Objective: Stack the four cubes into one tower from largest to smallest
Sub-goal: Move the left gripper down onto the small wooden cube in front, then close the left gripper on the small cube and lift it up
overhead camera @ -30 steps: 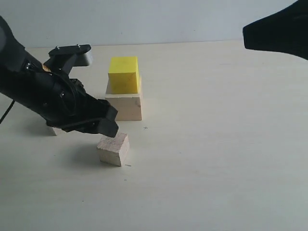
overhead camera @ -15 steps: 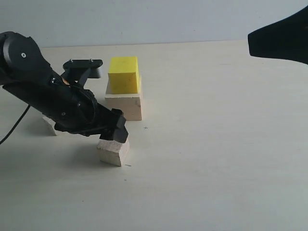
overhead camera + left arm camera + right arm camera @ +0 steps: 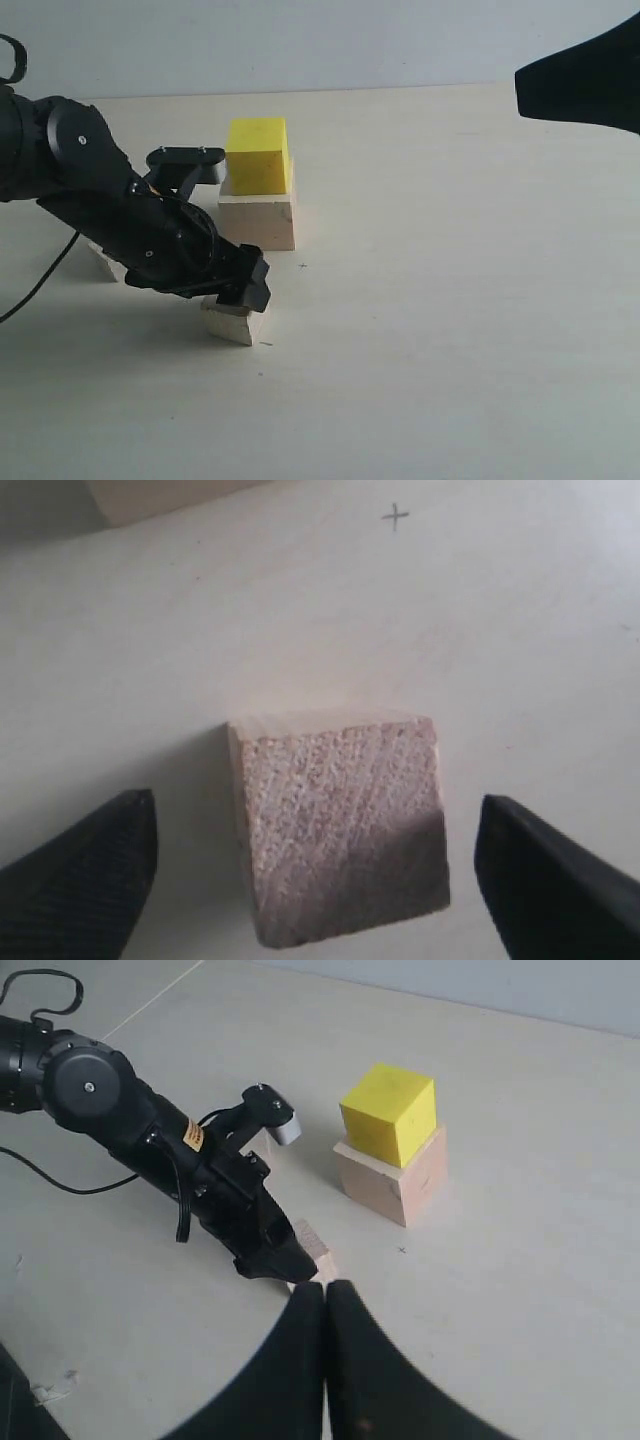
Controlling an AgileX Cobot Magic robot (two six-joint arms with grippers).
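Pale cream worktop (image 3: 450, 330) is seen beneath a plain grey-blue wall (image 3: 350, 40). The left jaws are spread wide and lowered around the medium pale wood cube (image 3: 340, 825), which stands on the worktop between them. In the left wrist view a strip of bare worktop is seen on each side between cube and jaw, so no contact is shown. In the exterior view the upper part of this cube is covered by the tip of the left arm (image 3: 120, 215).

Just beyond the left jaws, and apart from them, the yellow cube (image 3: 257, 155) is set on top of the large pale wood cube (image 3: 258, 218); these two make up the tower so far. A small pencilled cross (image 3: 303, 266) is marked on the worktop between that stack and the left jaws. Behind the left jaws, largely hidden by the arm, a pale wooden piece (image 3: 104, 263) is seen, taken for the small pale wood cube.

The right jaws are pressed together with nothing between them. They are held high over the worktop, well apart from every cube, and the right arm (image 3: 585, 80) is seen only as a dark shape in the exterior view.
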